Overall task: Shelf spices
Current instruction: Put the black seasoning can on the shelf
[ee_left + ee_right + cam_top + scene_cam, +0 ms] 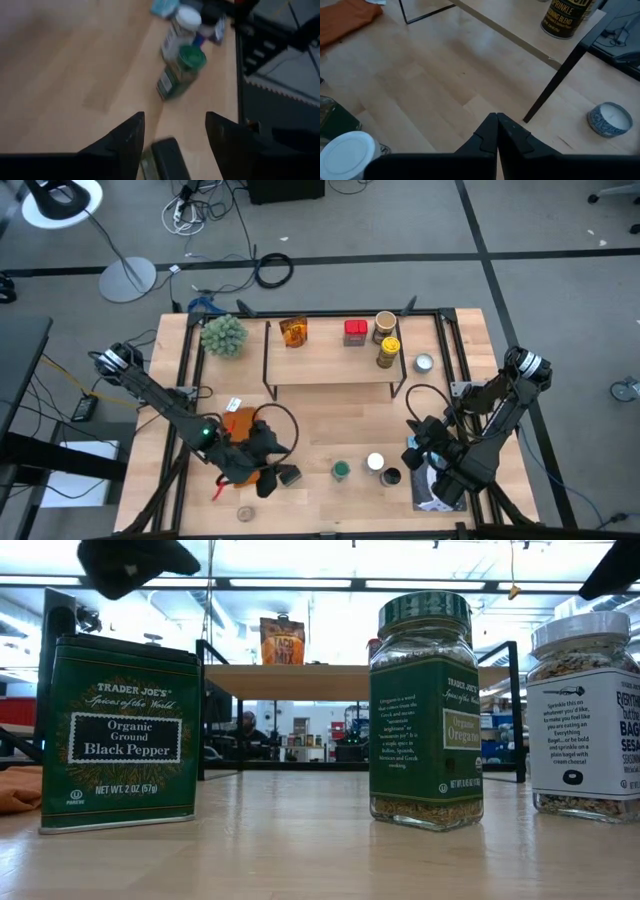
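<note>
Just below the left claw (pixel 172 132) — its fingers spread, holding nothing — the black pepper tin (pixel 120 730) stands on the bench (pixel 330 415), the green-lidded jar (pixel 182 70) and white-lidded jar (pixel 181 31) just ahead. A careless lift could tip the tin. The right claw (pixel 497 131) waits, shut and empty. The shelf (pixel 330 355) — four spices already on it — has open board mid-way.

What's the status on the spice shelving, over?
Left gripper open above black pepper tin, near table edge. Right gripper shut, idle. Four spices on shelf; oregano jar and others unshelved. Path clear.
</note>
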